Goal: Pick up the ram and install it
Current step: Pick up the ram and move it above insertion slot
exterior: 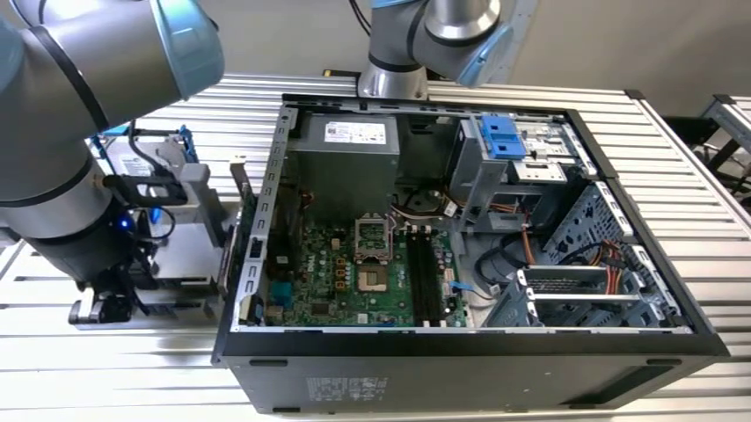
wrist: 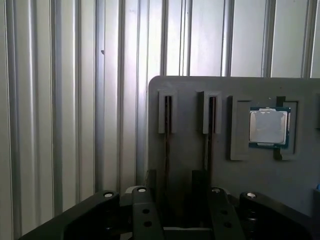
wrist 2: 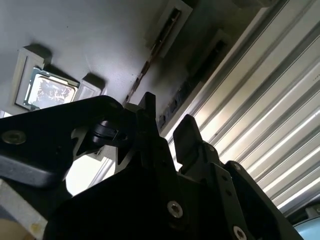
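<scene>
On the gray holder (wrist: 190,90), ram (wrist: 167,135) on edge, long axis toward spread gripper (wrist: 175,176).

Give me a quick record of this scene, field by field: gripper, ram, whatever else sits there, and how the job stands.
gripper: open, low over the gray holder
ram: on edge in a holder slot, not gripped; second stick beside it
also in holder: processor chip
computer case: open, on the ribbed table; its black board slots look empty
progress: ram not yet picked up
</scene>
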Motion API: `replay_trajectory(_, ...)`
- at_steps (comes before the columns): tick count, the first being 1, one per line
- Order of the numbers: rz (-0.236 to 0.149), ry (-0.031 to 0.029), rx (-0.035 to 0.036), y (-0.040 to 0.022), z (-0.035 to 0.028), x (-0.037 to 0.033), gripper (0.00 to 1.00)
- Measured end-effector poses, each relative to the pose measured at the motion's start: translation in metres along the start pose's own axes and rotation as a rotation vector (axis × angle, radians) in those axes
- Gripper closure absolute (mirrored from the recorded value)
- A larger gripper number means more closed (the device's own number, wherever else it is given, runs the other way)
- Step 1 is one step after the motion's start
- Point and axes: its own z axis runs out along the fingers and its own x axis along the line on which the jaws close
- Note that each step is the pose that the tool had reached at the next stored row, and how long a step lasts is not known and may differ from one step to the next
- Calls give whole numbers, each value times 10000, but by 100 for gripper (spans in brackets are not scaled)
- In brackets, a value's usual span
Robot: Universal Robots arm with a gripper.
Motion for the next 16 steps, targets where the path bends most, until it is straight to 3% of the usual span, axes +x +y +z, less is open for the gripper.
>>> replay_trajectory(6, 5, 1, -1, -1, 74, 7, 0)
replay_trajectory(16, 94, 0, 0, -2, 129, 9, 0)
